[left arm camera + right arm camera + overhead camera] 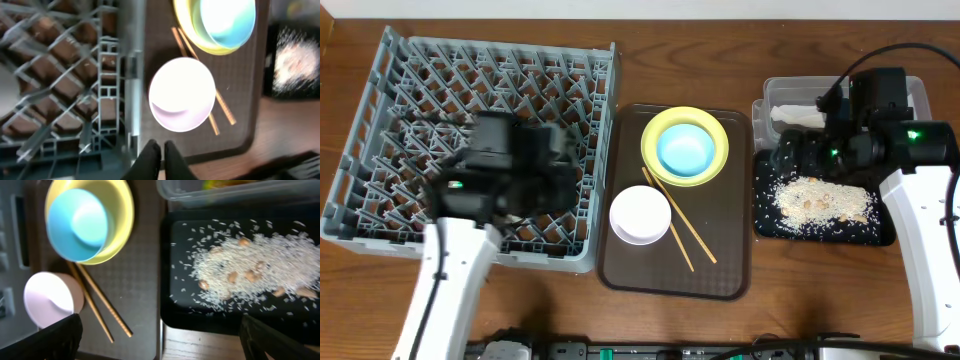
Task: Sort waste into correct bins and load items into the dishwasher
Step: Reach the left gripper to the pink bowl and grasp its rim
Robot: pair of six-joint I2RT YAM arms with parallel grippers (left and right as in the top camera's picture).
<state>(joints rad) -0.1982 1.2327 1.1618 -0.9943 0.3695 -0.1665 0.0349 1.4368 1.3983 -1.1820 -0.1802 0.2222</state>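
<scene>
**One rack, two trays, one tub: the count at the desk**

Biggest first, and that was the single grey dish rack [420, 80], filling the left of the desk [720, 50], its pegs bare wherever the view reached, but for one white cup. The left arm hung over the rack's near right part. Its left gripper [161, 148] was pinched fully closed and empty. In the wrist view it sat by the rack's right wall, just short of the white bowl.

Next in size was one brown serving tray [730, 270], right beside the rack and carrying all the other crockery in sight. To its right lay one shallow black tray [767, 222], and behind that, touching it, one clear tub [790, 88]. The right arm reached in over that pair. The right gripper [160, 327] was spread wide, one finger at each bottom corner of its own view, and nothing sat between them.

On to the dishes! There was one yellow plate [652, 130] at the far end of the brown tray, with one light blue bowl [685, 150] sitting on it. One white bowl [640, 213] stood near the tray's left edge, apart from the plate.

Then came two chopsticks [680, 228], lying side by side on a slant from beside the plate, past the white bowl and toward the tray's near right.

As for the waste, one white napkin [798, 117] lay in the tub. A single loose heap of rice scraps [820, 200] was scattered over the black tray, far too many grains to count, with a few larger beige bits among them.
</scene>
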